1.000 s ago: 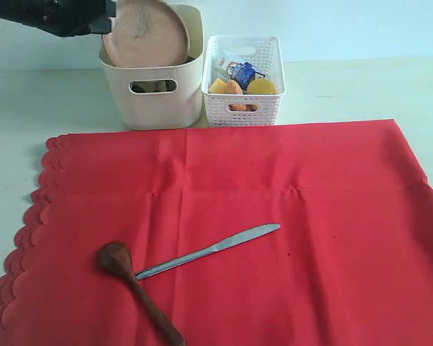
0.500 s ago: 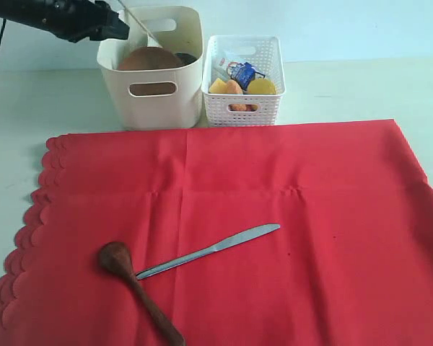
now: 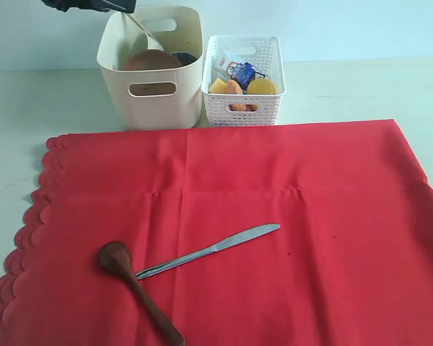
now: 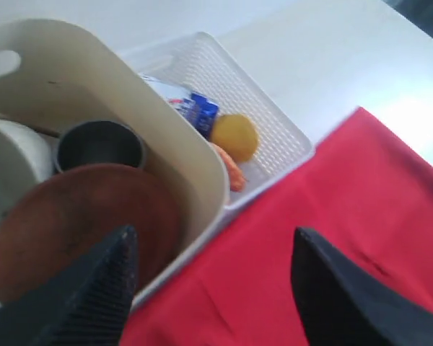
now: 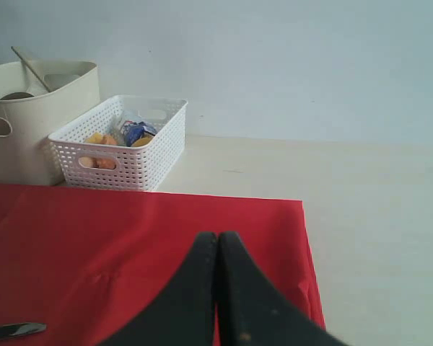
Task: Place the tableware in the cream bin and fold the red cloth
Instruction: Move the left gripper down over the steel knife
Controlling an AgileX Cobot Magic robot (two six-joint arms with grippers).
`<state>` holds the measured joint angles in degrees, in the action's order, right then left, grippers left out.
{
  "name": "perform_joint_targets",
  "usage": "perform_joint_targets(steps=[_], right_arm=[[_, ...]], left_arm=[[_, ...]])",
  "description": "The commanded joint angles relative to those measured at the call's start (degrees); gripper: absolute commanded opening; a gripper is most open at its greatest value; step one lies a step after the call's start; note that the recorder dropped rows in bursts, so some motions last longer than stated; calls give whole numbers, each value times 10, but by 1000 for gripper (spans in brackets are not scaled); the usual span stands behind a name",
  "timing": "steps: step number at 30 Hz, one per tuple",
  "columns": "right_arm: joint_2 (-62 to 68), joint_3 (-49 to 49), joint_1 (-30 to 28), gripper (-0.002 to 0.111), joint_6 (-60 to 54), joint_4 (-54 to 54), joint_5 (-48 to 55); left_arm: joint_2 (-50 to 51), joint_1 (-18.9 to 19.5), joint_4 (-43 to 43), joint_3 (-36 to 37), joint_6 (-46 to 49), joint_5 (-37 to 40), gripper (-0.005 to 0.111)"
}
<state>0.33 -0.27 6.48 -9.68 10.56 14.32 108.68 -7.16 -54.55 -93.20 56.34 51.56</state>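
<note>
- While the left pincer [image 4: 211, 252] hangs above the cream bin [image 3: 151, 108], its fingers stand wide apart, gripping nothing.
- Inside the bin: brown round plate [image 4: 86, 223] lying tilted, steel cup [image 4: 101, 144] upright behind it, white bowl [image 4: 11, 166] beside both. A pale-handled spatula or ladle leans up past the rim.
- Right pincer [image 5: 218, 241]: fingers pressed together, empty, low over the red cloth [image 3: 274, 187] near its straight side edge.
- Red cloth spread flat and unfolded on the worktop [image 3: 58, 94], scalloped edge at the exterior view's left.
- Metal knife [image 3: 209, 250] and dark wooden spoon [image 3: 137, 288] lie on the cloth, front left. Knife's handle end sits just beside the spoon's neck; cannot tell if touching.
- White lattice basket [image 3: 242, 108] stands just right of the bin, holding food.
</note>
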Motion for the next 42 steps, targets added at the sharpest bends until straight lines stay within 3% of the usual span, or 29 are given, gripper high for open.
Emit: perform_joint_targets(steps=[1,6,14,26,34,42], right_arm=[[-3,3,-3,0,-3,-1,-3],[-3,3,-3,0,-3,-1,-3],[-3,3,-3,0,-3,-1,-3],[-3,3,-3,0,-3,-1,-3],[-3,3,-3,0,-3,-1,-3],[-3,3,-3,0,-3,-1,-3]], left_arm=[[-10,-2,-1,-3,-5,108,55],[-16,-5,23,-3,-29,176,47],[-41,-54,151,12,-94,180,47],[-80,-155,290,115,-153,142,47],[-83,-219,301,172,-181,103,47],[-83,-312,317,216,-188,22,47]])
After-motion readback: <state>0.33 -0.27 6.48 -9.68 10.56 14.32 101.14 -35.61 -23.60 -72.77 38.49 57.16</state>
